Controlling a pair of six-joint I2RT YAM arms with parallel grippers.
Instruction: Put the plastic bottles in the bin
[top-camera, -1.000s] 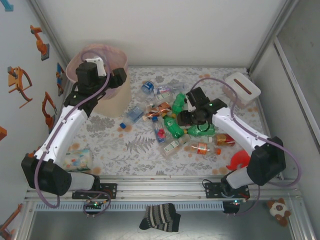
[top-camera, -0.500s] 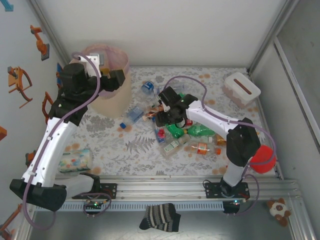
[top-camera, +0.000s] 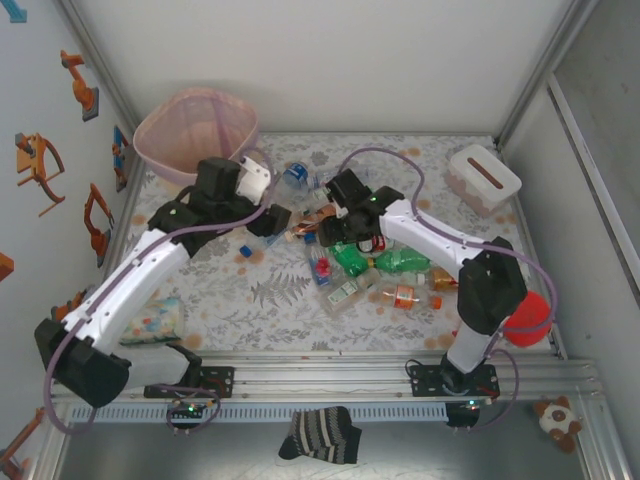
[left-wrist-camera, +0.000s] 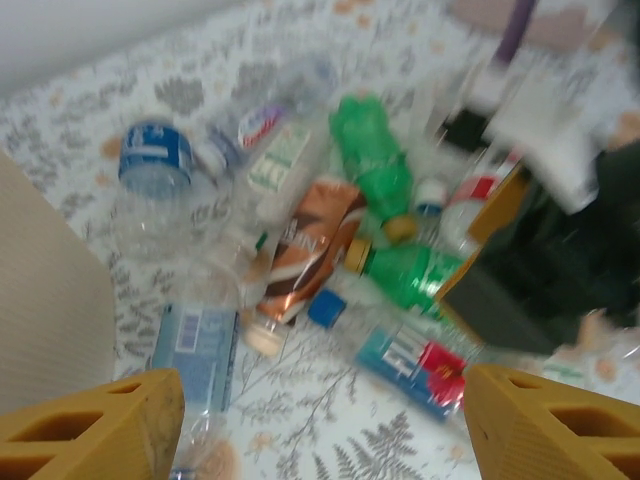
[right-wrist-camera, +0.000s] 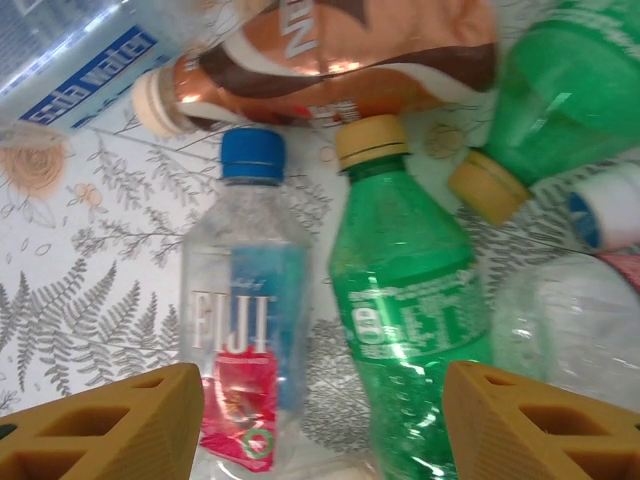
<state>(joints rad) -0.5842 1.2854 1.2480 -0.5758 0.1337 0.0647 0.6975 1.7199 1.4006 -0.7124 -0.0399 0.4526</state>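
Pickup step: left gripper (left-wrist-camera: 320, 425) and right gripper (right-wrist-camera: 320, 425) hover over the bottles (top-camera: 352, 256), fingers (right-wrist-camera: 110, 425) wide, empty. Next I'd drop the right onto the green bottle (right-wrist-camera: 405, 290).

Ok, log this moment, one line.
left gripper: open, by bottle pile | right gripper: open, over green bottle | bin: upright

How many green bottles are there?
3: one green bottle beside the Fiji bottle, a second green bottle past its cap, a third green bottle further right. More may be hidden.
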